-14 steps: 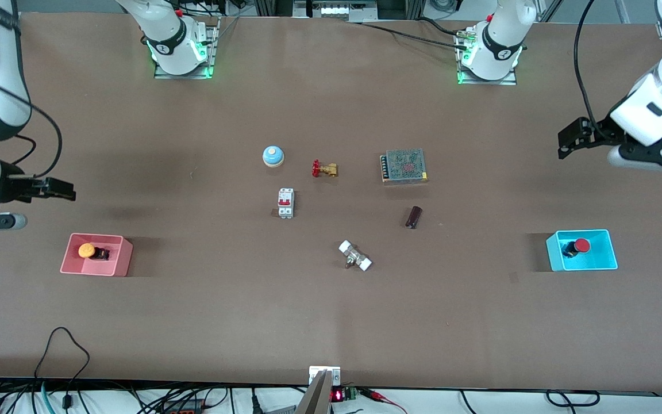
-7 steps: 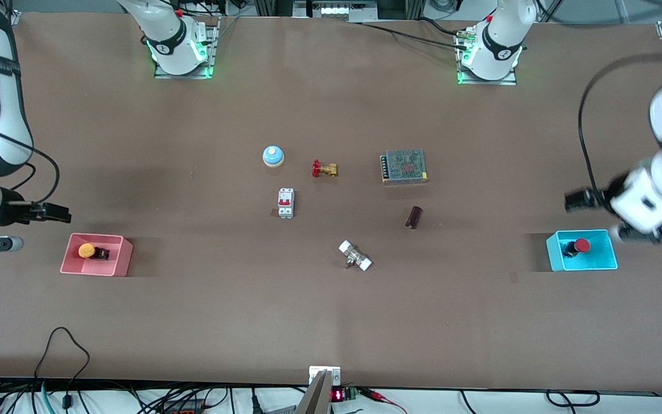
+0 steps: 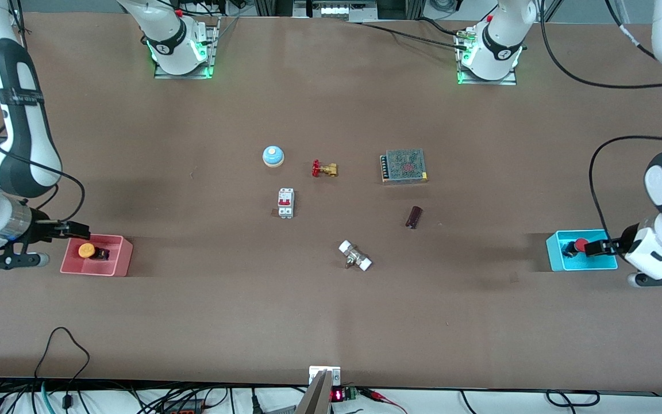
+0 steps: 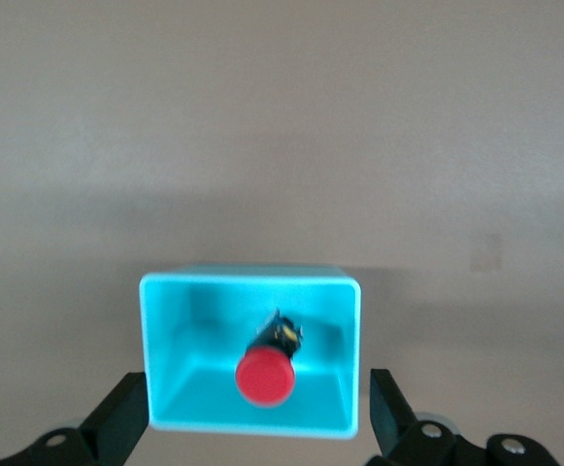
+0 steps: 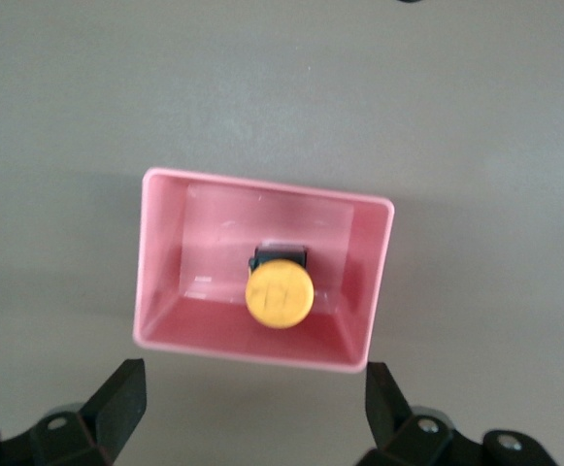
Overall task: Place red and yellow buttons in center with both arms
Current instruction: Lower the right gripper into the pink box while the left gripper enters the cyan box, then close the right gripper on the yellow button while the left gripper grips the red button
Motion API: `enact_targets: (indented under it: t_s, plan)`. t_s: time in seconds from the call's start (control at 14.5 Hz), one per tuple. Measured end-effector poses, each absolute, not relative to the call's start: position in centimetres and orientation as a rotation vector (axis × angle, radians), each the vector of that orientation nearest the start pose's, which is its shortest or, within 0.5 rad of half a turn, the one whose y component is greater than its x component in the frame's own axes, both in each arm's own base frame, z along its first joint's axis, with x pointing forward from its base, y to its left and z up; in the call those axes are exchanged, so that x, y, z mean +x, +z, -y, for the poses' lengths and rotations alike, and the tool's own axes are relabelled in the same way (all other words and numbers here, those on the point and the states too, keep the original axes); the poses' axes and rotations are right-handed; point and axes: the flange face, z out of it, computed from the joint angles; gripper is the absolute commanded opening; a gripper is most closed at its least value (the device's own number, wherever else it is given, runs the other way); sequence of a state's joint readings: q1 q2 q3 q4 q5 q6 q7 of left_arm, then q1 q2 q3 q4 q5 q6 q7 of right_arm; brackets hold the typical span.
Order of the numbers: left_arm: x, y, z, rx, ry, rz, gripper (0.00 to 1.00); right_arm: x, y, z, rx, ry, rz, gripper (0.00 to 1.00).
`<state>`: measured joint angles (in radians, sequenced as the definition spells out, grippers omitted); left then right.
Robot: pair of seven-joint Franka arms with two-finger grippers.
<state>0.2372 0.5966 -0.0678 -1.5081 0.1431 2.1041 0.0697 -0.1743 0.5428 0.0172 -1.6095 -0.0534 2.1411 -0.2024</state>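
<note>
Both arms are glossy white with black joint bands, looping black cables, green-lit bases, and black left hand (image 3: 594, 248) and right hand (image 3: 76, 231).

- Front view was evenly lit & bright; light seemed to come from overhead.
- Soft dark shadows lay on the table (image 3: 331, 322) beside the pink tray (image 3: 121, 261) & the cyan tray (image 3: 555, 253), w/ faint bands across the middle.
- Green glow showed at both arm bases.
- Wrist views were dimmer & greyish; left wrist view looked slightly soft.
- No harsh glare anywhere.
</note>
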Motion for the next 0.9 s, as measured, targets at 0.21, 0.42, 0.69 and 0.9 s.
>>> enact_targets:
  t_s: [0.21, 0.42, 0.69, 0.9]
  plan:
    - [69.4, 28.7, -14.6, -3.064, 0.019, 0.008, 1.00, 68.1, 28.3, 11.5, -3.173, 0.002, 0.108, 1.00]
    - [68.9, 26.7, -15.4, -3.071, 0.062, 0.010, 1.00, 68.4, 26.6, 11.6, -3.186, -0.026, 0.128, 1.00]
    - [67.7, 24.0, -15.9, -3.081, 0.106, 0.020, 1.00, 68.4, 24.9, 11.8, -3.190, -0.042, 0.131, 1.00]
    - [66.5, 21.8, -16.1, -3.088, 0.113, 0.017, 0.95, 68.3, 23.7, 11.9, -3.186, -0.017, 0.129, 1.00]
